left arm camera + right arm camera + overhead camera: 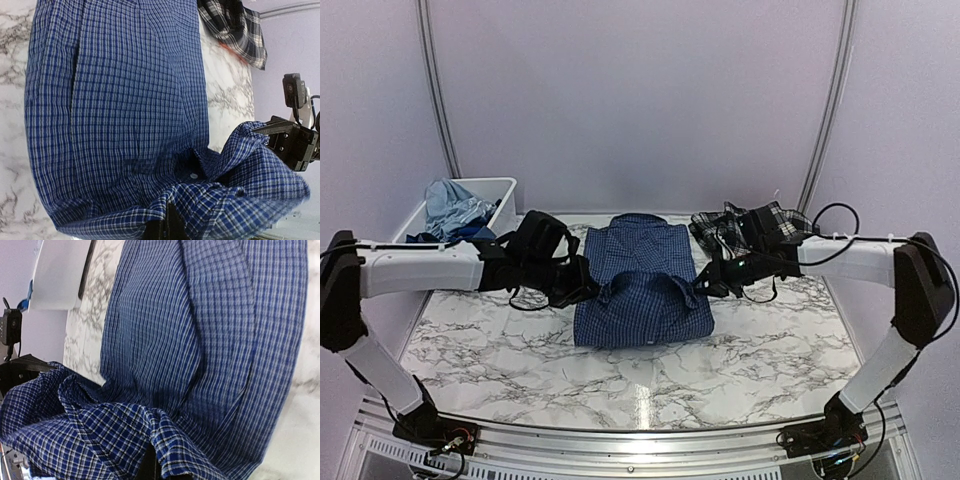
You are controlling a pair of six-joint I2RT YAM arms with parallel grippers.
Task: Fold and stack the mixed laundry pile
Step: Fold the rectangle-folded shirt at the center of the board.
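Top external: left gripper [590, 287] clamps navy small-check button shirt [642, 315] at its nine o'clock edge — right gripper [703, 284] pinches the three o'clock edge, jaws narrow.

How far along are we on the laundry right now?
Early. The navy check shirt lies as a narrow rectangle mid-table, and its sides look folded in. The left gripper and right gripper are each shut on it, lifting a fold across it. Left to do: the plaid piece bunched at back right, the light blue T-shirt in the white bin, and all stacking.
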